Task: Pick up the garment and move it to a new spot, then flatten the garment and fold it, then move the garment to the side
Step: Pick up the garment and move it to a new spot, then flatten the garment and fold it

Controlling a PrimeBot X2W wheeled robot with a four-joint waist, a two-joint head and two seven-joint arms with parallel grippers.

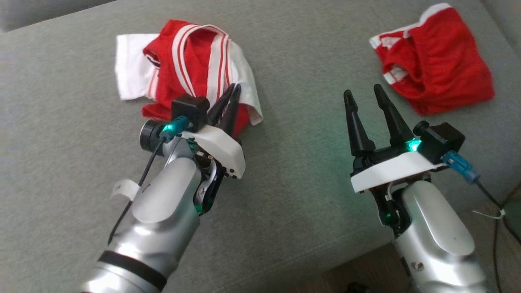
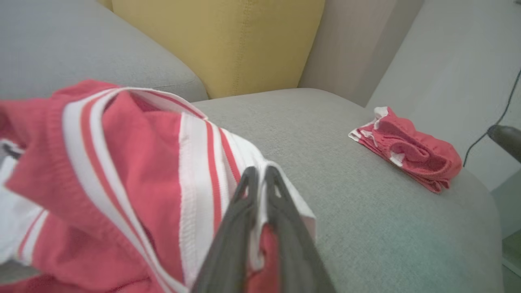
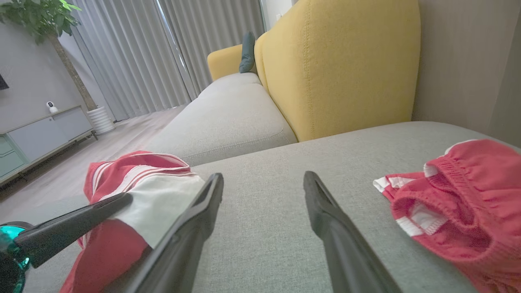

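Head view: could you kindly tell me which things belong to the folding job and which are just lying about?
Job: striped garment; left gripper, jaws shut on its white edge; right gripper, jaws open.
Lying about: red bundle.

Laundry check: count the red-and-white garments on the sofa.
2. The striped garment lies crumpled on the left, its white edge pinched by the left gripper; the bunched garment lies far right, untouched.
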